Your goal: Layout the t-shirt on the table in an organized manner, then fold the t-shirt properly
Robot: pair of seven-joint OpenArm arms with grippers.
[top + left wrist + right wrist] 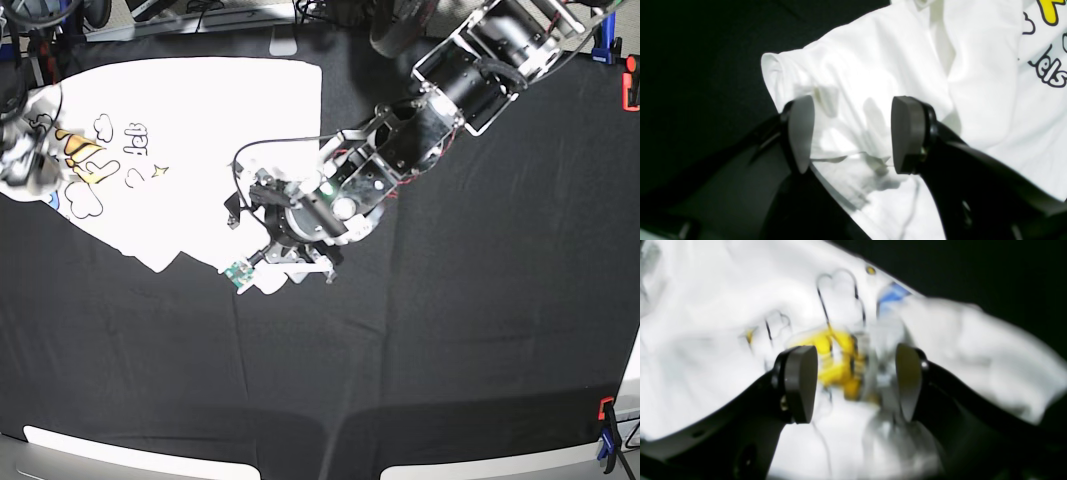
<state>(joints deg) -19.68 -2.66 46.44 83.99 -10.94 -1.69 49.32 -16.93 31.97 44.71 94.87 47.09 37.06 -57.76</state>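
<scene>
The white t-shirt (200, 130) lies crumpled on the black table (450, 350) at the far left, print side up with yellow and blue words near its left edge. My left gripper (262, 266) is at the shirt's near right corner. In the left wrist view it (853, 136) is open, with its jaws astride a white sleeve of the shirt (880, 60). My right gripper (20, 160) is blurred at the shirt's left edge. In the right wrist view it (853, 385) is open over the yellow print of the shirt (690, 340).
Orange and blue clamps sit at the table's right edge, one far (630, 85) and one near (605, 440). The left arm (440, 100) reaches in from the far right. Cables and gear lie along the far edge (200, 15).
</scene>
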